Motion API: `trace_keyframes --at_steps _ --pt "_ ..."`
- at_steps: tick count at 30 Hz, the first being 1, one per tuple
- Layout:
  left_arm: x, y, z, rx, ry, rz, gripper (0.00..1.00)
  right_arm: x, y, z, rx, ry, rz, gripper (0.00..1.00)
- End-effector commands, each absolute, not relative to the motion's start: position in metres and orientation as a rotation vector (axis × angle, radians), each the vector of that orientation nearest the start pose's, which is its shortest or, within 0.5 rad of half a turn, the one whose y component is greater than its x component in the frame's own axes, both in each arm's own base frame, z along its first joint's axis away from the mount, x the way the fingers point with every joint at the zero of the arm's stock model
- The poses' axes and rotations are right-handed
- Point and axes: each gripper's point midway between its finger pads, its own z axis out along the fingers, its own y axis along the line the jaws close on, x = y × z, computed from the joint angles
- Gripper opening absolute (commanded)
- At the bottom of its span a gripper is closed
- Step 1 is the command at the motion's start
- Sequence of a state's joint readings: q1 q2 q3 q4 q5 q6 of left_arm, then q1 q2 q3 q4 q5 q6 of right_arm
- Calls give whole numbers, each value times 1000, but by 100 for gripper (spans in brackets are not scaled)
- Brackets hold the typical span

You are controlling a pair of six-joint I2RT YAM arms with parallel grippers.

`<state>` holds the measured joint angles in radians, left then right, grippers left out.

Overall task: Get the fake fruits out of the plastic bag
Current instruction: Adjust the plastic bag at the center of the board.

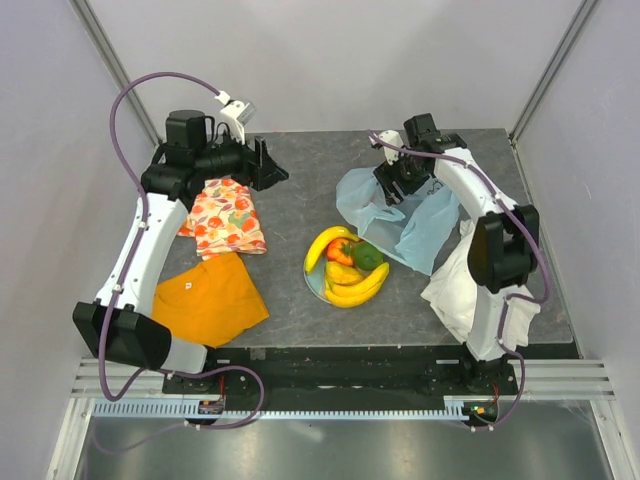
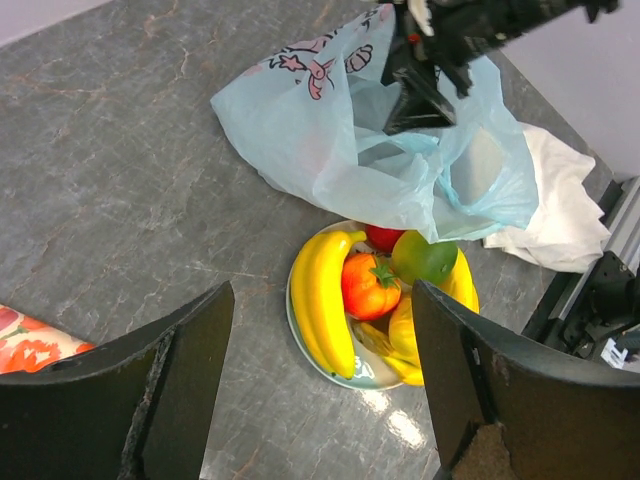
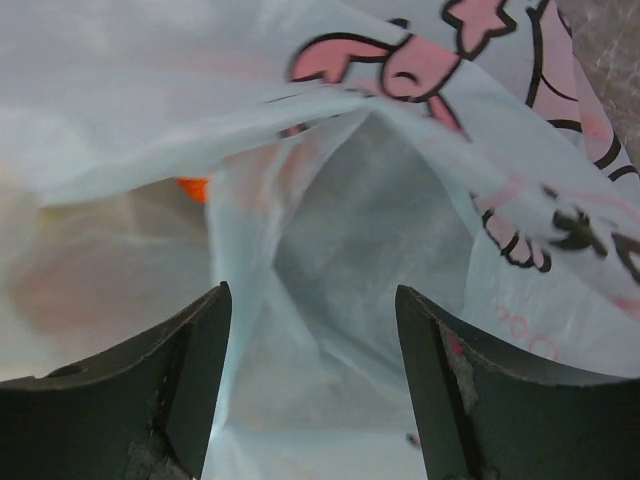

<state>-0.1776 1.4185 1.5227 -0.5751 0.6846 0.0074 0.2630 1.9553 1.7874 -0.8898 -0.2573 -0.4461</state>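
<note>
**Right jaws at the bag mouth, fruit pile already on the plate**

- Right gripper (image 3: 310,300): fingers apart, nosed into the thin translucent light-blue plastic bag with the pink cartoon print (image 3: 400,200). A fold of film runs up between the two fingers, but they are not pinched on it.
- Left gripper (image 1: 275,165): fingers spread wide, nothing between them. It hangs at the upper left of the top view, above the fruit-patterned orange-and-white cloth (image 1: 227,215) and well apart from the bag.
- Glossy plastic fake fruits (image 1: 346,266): heaped on a small pale round plate (image 2: 350,380) at the centre of the top view, outside the bag. The heap is curved yellow bananas around a red one and a green one. The bag's lower edge drapes onto the upper right of the heap.
- Key relation: the bag sits dead ahead of the right jaws, with its crumpled body trailing toward the lower right of the top view. The right arm is clearly the nearer one.
- There is an orange smudge behind the film at the left of the right wrist view (could be a fruit left inside, could be something beyond the bag; can't tell).
- My read: next is either closing on that fold to lift and shake, or reaching deeper.
</note>
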Motion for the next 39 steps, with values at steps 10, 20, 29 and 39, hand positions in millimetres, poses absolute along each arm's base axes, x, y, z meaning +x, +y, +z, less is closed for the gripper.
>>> trace_keyframes --at_steps 10,20,29,39 --pt "372 -181 311 661 1961 -786 78 491 121 102 -825 2495 137 72" --pt "382 -184 299 669 1995 -770 77 499 167 97 -836 2470 446 86" --pt "381 -194 292 698 2007 -777 77 486 198 107 -807 2443 675 91" --pt "379 -202 291 718 2006 -781 77 465 230 73 -858 2515 780 96"
